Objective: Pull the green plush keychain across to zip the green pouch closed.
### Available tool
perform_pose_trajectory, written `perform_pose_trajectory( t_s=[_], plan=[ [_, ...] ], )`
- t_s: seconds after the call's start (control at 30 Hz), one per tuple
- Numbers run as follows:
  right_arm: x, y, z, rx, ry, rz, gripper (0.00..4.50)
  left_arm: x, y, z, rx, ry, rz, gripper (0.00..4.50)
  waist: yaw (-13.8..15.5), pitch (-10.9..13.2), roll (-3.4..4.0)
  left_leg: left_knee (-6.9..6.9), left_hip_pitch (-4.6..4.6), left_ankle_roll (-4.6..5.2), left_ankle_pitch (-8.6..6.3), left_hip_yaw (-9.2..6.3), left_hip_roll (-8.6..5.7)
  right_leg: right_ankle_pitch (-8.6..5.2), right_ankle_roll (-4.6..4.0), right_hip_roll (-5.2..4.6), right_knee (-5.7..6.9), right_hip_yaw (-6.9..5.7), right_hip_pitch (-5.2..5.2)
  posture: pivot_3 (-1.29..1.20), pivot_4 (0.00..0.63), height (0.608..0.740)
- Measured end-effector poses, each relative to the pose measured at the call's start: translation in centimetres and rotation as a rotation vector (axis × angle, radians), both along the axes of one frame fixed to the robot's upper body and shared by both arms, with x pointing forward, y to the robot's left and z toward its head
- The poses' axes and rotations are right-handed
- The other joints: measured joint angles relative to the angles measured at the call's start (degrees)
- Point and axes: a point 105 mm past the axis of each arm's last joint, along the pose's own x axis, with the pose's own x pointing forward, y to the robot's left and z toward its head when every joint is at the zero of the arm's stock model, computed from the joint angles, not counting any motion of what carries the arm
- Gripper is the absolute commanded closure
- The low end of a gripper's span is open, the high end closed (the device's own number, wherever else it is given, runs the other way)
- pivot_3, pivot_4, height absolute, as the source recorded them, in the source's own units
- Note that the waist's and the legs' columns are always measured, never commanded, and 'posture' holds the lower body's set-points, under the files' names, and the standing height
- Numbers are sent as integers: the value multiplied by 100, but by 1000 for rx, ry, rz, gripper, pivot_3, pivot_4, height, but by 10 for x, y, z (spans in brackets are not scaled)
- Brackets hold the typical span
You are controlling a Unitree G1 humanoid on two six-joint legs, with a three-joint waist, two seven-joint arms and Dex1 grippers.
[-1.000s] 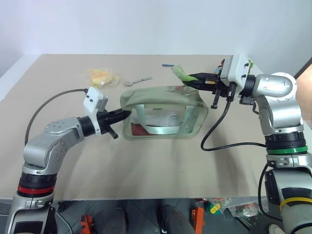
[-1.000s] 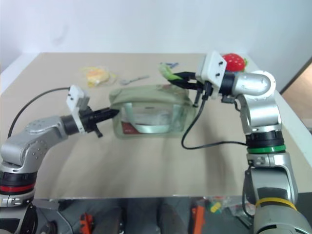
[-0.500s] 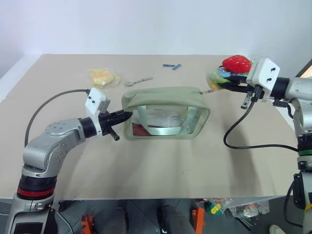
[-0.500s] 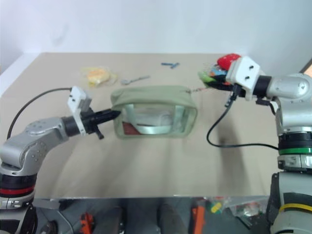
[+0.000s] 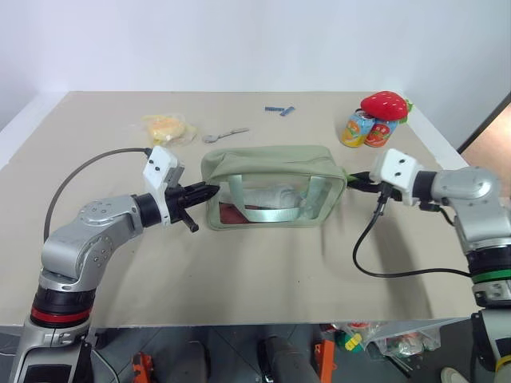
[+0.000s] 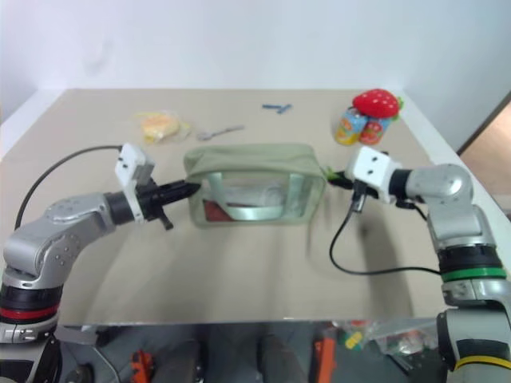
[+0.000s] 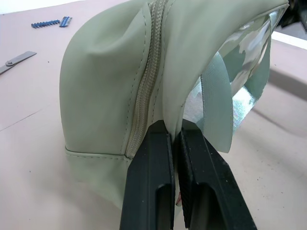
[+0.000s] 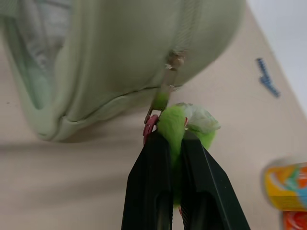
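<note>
Fingers of my right gripper (image 8: 175, 143) clamp the green plush keychain (image 8: 184, 122) at the green pouch (image 5: 271, 185)'s right end — my left gripper (image 7: 173, 139) pinches its opposite end — wrist views reveal both grips.

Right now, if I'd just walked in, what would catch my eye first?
The green pouch mid-table, pinched at both ends: the left end effector grips one end, and the right end effector clamps the green plush keychain at the other. Behind, a red strawberry plush tops colourful cans.
</note>
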Motion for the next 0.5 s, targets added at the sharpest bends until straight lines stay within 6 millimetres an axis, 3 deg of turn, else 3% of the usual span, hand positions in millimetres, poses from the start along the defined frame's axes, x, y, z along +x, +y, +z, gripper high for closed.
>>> perform_pose_trajectory(
  t_s=[0.3, 0.4, 0.43, 0.5],
  plan=[
    [8, 8, -10, 35, -13, -31, 4438, 2, 0, 0, 4, -7, 20, 4500, 1, 0, 0, 0, 0, 0, 0, -1, 0, 0, 1, 0, -1, 0, 3, 0, 150, 740],
    [10, 7, -10, 109, 31, -55, 3502, 3, 0, 1, 2, -4, 18, 4500, 3, 0, 0, 1, 0, 0, 0, -3, 0, 1, 1, 1, -1, -1, 3, 0, 150, 740],
    [10, 5, -8, 137, 47, -67, 3113, 3, 0, 1, 2, -3, 17, 3745, 3, 0, 0, 1, -1, 0, 0, -3, 0, 1, 2, 0, -1, -1, 3, 0, 150, 740],
    [8, -2, 0, 192, 73, -83, 2438, 3, 0, 0, 5, 10, 13, 3083, 4, 0, 0, 1, -3, 0, 0, -2, -2, 2, 3, -1, -2, 0, 3, 0, 150, 740]
  ],
)
